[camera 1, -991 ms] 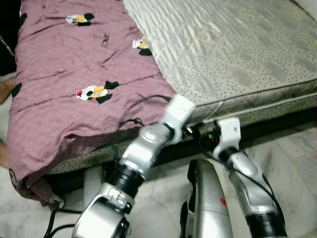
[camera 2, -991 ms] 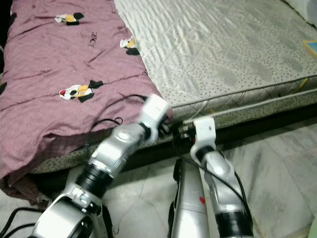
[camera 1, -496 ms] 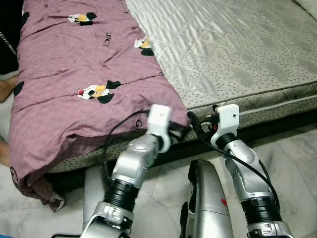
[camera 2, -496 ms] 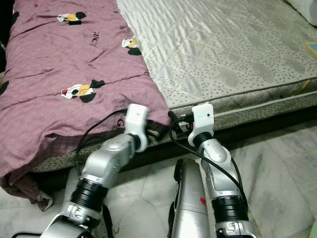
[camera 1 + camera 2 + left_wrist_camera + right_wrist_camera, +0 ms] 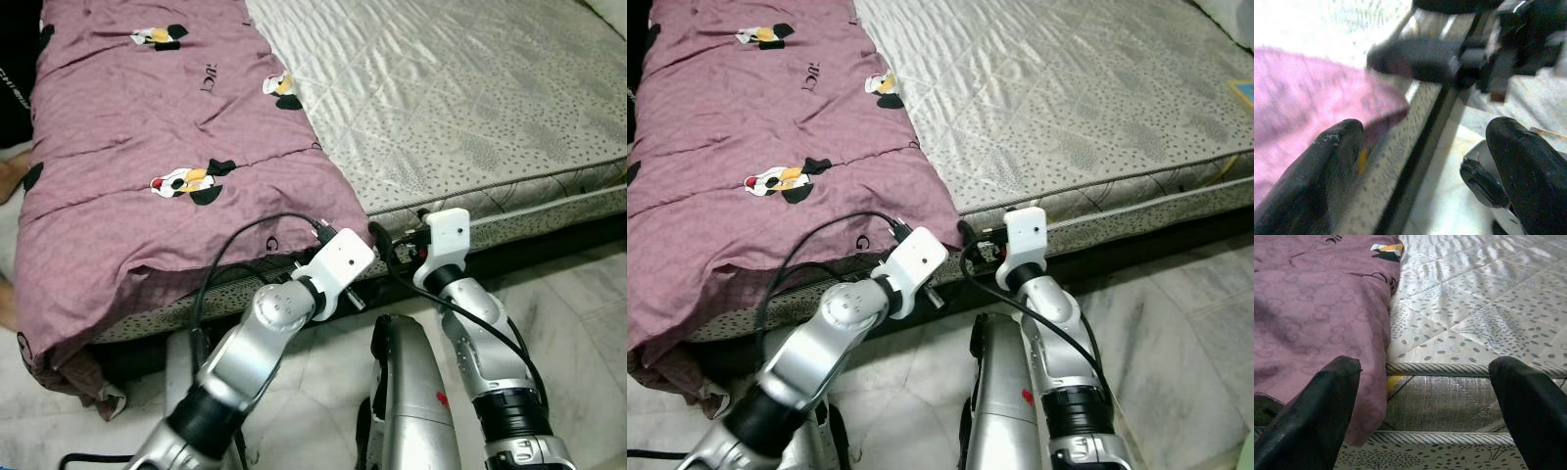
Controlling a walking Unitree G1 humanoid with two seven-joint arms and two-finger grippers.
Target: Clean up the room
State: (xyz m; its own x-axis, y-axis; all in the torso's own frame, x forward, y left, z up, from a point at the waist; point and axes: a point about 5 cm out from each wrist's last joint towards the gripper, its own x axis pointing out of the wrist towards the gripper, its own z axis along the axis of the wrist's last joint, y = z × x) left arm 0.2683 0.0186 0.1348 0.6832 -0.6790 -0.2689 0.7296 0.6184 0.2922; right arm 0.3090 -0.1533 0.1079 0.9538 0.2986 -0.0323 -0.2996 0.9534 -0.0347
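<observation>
Both grippers sat at the mattress edge, right where the purple blanket's corner hung over.

Head views: your left gripper (image 5: 364,262) was hidden behind its white wrist block, just under the blanket (image 5: 147,147) corner. Your right gripper (image 5: 409,247) was beside it, against the side of the mattress (image 5: 1097,108). The blanket covered the left part of the bed, its long axis running away from you, near edge draped over the side and bunched toward the floor (image 5: 588,313) at far left.

Left wrist view: fingers (image 5: 1308,181) were spread, nothing between them. The blanket corner (image 5: 1312,107) lay ahead between them, not yet touched. The right gripper's dark finger crossed just beyond it.

Right wrist view: fingers (image 5: 1308,416) were wide apart and empty. The blanket's hanging edge (image 5: 1371,401) sat just inside the one finger, with mattress piping across the middle.

My read: both arms were about equally near the corner; the left looked better lined up. You'd need to push forward slightly to get cloth between the tips before pinching.
</observation>
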